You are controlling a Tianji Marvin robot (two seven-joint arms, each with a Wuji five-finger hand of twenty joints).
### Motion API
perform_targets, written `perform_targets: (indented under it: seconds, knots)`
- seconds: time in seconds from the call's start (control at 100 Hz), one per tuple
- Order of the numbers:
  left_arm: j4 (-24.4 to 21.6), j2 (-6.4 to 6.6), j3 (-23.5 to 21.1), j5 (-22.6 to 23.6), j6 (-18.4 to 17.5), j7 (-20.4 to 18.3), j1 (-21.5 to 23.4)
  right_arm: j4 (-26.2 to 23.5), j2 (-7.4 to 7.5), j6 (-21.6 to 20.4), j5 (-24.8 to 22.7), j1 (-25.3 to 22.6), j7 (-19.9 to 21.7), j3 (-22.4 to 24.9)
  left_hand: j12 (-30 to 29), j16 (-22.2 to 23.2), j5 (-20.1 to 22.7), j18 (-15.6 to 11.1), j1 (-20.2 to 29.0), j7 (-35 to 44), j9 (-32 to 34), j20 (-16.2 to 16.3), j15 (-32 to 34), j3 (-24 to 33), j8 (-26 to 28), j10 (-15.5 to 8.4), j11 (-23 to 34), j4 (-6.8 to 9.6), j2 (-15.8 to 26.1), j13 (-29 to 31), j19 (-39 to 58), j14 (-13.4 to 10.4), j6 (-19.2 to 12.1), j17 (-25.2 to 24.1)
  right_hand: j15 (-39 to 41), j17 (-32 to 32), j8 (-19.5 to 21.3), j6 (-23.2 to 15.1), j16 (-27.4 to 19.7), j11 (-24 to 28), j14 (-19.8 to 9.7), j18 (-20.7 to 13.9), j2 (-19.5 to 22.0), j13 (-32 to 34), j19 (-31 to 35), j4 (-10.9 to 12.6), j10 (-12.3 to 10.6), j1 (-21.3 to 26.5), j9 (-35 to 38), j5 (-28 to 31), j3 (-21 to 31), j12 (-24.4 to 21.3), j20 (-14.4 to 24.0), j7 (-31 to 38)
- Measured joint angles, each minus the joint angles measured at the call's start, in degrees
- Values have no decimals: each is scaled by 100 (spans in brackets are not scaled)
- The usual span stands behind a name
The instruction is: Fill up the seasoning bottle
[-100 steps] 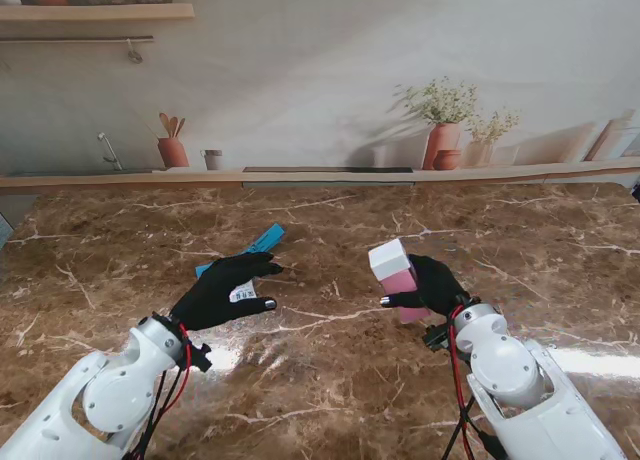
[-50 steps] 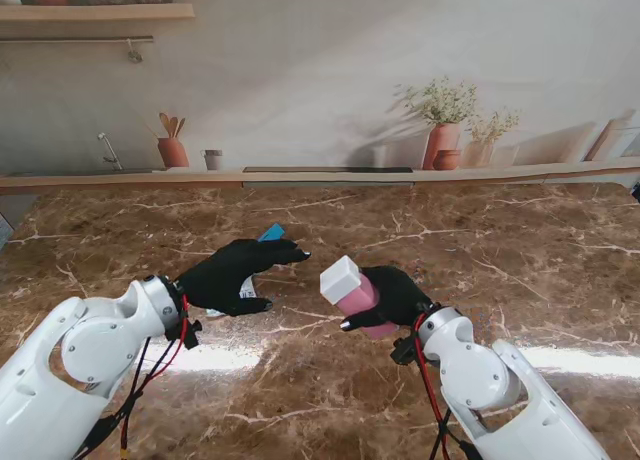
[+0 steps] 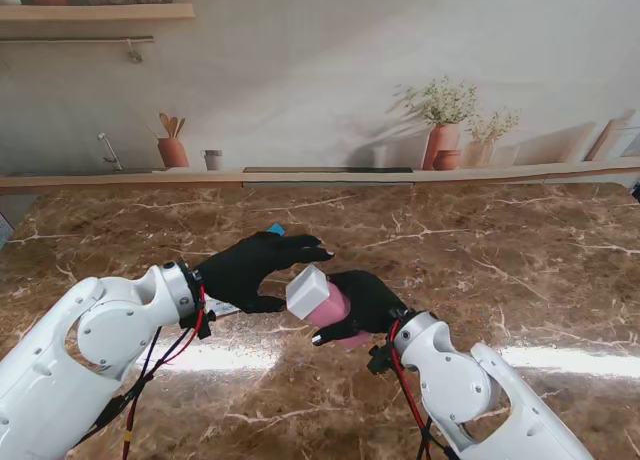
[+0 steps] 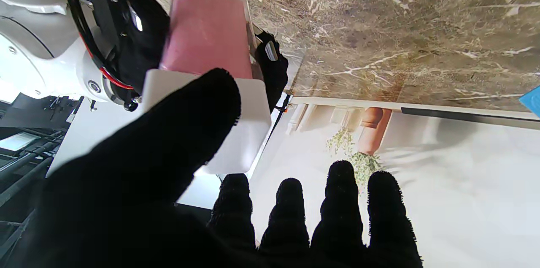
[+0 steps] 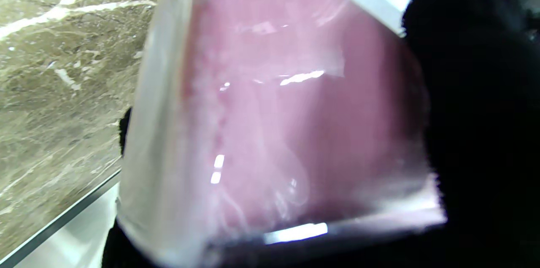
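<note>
The brown marble tabletop [image 3: 480, 250] fills the lower frame. At centre, the black-gloved right hand [image 3: 365, 302] grasps a pink square seasoning bottle with white cap [image 3: 318, 298], tilted; the left hand [image 3: 255, 270], open and empty, nears the cap

surface: brown marble table [image 3: 500, 250], white veins | on it: blue packet [image 3: 275, 228] near the middle, mostly hidden; white label or packet [image 3: 222, 307] towards the left, partly hidden
</note>
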Motion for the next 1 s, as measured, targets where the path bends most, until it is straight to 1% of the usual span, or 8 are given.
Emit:
perform_targets:
  seconds: [0.11, 0.19, 0.27, 0.44, 0.61, 0.8, 0.9, 1.0]
  knots:
    - [12, -4, 38, 27, 0, 31, -54, -26, 10, -54, -29, 12, 28, -41, 214, 199, 53, 7, -4, 1009, 20, 1, 187, -116, 757, -9, 377, -85, -138, 168, 210, 0, -70, 0, 7, 2, 71, 2, 0, 0, -38, -45, 0, 0, 62, 0, -1, 0, 3, 0, -12, -1, 0, -1]
    - [66, -27, 80, 282, -40, 403, -64, -29, 10, -60, -24, 22, 8, -55, 412, 371, 659, 14, -171, 1934, 312, 74, 356, -205, 1236, -81, 906, -242, -266, 550, 520, 0, -71, 92, 13, 8, 188, 2, 1, 0, -80, -56, 0, 5, 138, 0, -10, 0, 8, 0, -42, -1, 13, -16]
    - [183, -74, 120, 506, -171, 871, -66, -29, 9, -69, -21, 30, -23, -56, 422, 452, 1098, 19, -286, 2412, 1043, 79, 491, -273, 1392, -142, 1222, -260, -408, 899, 867, 0, -14, 168, 13, 26, 266, 2, 1, 0, -87, -79, -10, 50, 201, 0, -23, 0, 26, 0, -49, -2, 71, -20]
    - [297, -131, 137, 122, -192, 794, -83, -33, 9, -78, -32, 30, -45, -60, 508, 519, 1760, 21, -301, 2875, 1906, 79, 670, -446, 1572, -216, 1566, -333, -509, 1296, 1322, 0, 278, 288, 13, 20, 377, -15, 1, 0, -103, -82, -123, 51, 201, 0, -56, 4, 51, 60, -50, -2, 72, -21]
    - [301, -134, 149, 136, -229, 748, -81, -71, 10, -51, -65, 22, -9, -51, 513, 522, 1176, 66, -604, 1610, 1894, 81, 670, -451, -59, -217, 1556, -333, -509, 1296, 1390, 0, 12, 286, 19, 18, 390, -15, 1, 0, -110, -110, -123, 53, 202, 0, -60, 4, 58, 61, -50, -2, 74, -21]
    - [260, -136, 146, 132, -398, 808, -41, -81, 11, -21, -67, 22, 21, -52, 559, 885, 756, 262, -519, 1350, 1891, 342, 862, -370, -482, -275, 1555, -333, -691, 1492, 1431, 6, -350, 284, 21, 15, 390, -15, 2, 0, -115, -111, -123, 53, 202, 0, -61, 4, 59, 62, -51, -2, 75, -21]
    - [237, -135, 147, 62, -496, 803, -13, -91, 12, -10, -65, 25, 12, -60, 791, 1138, 1170, 376, -468, 2441, 2135, 598, 1054, -312, 513, -277, 1686, -336, -751, 1679, 1467, 79, -548, 293, 21, 8, 393, -15, 2, 0, -126, -112, -124, 53, 203, 0, -63, 4, 59, 62, -51, -2, 76, -21]
    - [189, -134, 142, 82, -524, 772, -5, -101, 16, -9, -65, 26, 14, -84, 989, 1307, 1395, 394, -467, 2508, 2628, 743, 1217, -406, 1210, -279, 1856, -422, -948, 1992, 1714, 133, -487, 449, 22, 1, 393, -16, 2, 0, -128, -113, -139, 53, 203, 0, -65, 4, 64, 72, -51, -2, 76, -21]
